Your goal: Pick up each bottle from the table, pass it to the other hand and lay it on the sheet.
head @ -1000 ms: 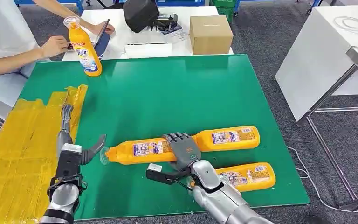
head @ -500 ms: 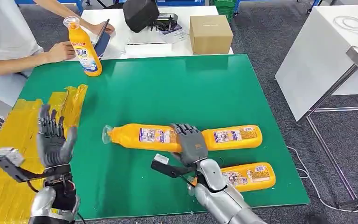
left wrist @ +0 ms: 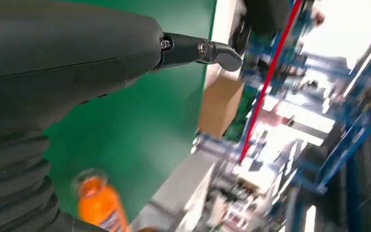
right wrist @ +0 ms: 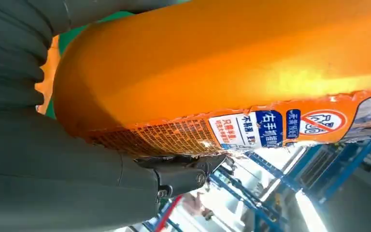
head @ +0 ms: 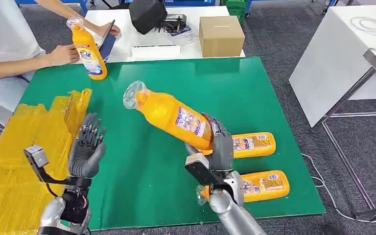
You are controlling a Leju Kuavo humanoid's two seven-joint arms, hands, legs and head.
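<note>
The right robot hand (head: 219, 147) covers the base of the held bottle (head: 171, 116) and the neck end of the bottle lying behind it (head: 250, 143), while the left wrist view's far background is smeared with blur.

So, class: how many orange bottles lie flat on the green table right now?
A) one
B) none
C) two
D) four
C: two bottles lie flat on the green table; a third is held up by the right hand, a fourth stands upright.
</note>
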